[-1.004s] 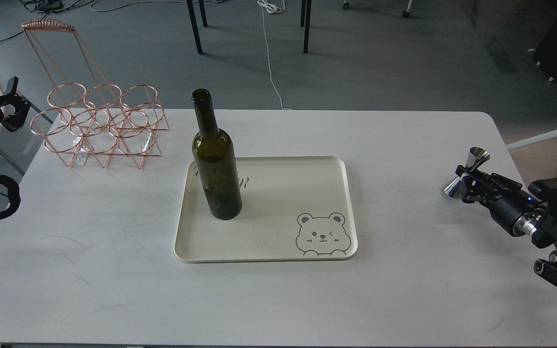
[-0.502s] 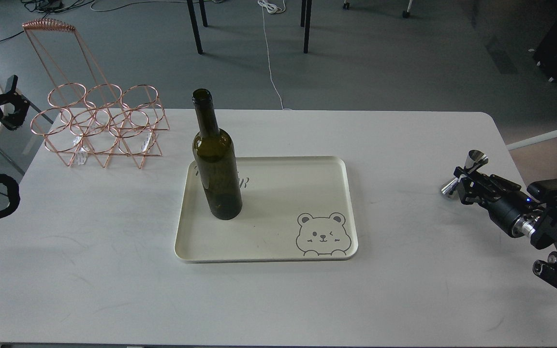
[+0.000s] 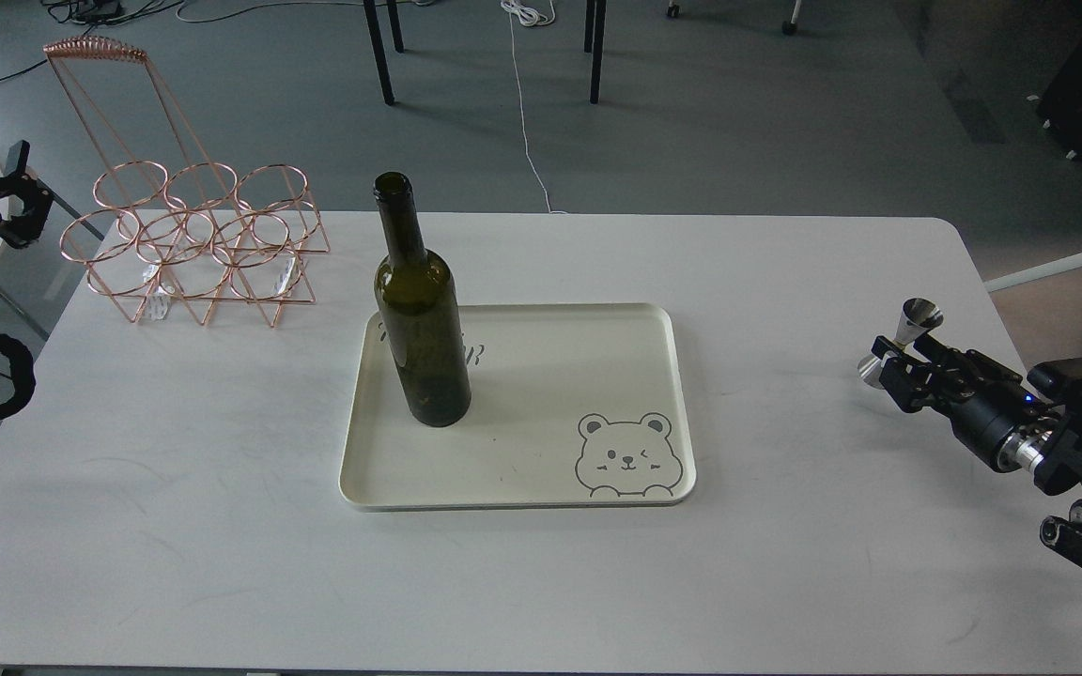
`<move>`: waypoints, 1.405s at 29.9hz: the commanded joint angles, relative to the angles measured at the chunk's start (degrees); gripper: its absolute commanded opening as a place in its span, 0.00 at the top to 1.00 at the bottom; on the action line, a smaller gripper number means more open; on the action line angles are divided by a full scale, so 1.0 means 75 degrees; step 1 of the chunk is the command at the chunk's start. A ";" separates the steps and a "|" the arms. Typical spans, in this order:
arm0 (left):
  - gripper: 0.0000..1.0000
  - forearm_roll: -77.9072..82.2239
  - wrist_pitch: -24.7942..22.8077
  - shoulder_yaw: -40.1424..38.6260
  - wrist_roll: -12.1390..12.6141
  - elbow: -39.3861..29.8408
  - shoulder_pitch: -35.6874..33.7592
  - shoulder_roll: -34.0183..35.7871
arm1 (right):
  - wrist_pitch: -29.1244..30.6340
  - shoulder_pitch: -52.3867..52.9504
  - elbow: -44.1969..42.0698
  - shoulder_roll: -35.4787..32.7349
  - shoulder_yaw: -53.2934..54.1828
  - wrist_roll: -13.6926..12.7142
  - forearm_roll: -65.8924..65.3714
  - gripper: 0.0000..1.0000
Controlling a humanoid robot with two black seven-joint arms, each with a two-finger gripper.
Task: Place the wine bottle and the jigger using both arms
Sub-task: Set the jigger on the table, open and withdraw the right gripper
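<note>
The right gripper [image 3: 890, 368] is opening to let go of the jigger on the table, well to the right of the tray [image 3: 541, 488]; the left gripper [image 3: 17, 192] is far to the left of the tray, beside the wire rack [image 3: 193, 249], holds nothing, and its fingers are open. The bottle [image 3: 421, 319] stands upright in the tray's back-left part, so its placing looks done. What seems left is to finish letting go of the jigger where it is.

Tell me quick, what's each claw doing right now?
Left gripper: holding nothing, open.
Right gripper: opening to let go of the jigger.
</note>
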 commanded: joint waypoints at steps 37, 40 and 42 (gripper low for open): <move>0.02 0.0012 0.0000 0.0046 0.0082 -0.0350 -0.0050 0.0687 | 0.2723 0.2331 0.2235 -0.2286 0.2969 0.0000 0.5771 0.04; 0.02 0.0035 0.0000 0.0093 0.0117 -0.0853 -0.0050 0.1003 | 0.3356 0.2342 0.1742 -0.1700 0.3193 0.0000 0.6615 0.04; 0.02 0.0070 0.0000 0.0128 0.0117 -0.1169 -0.0062 0.1249 | 0.3696 0.2331 0.1647 -0.1442 0.3275 0.0000 0.7364 0.03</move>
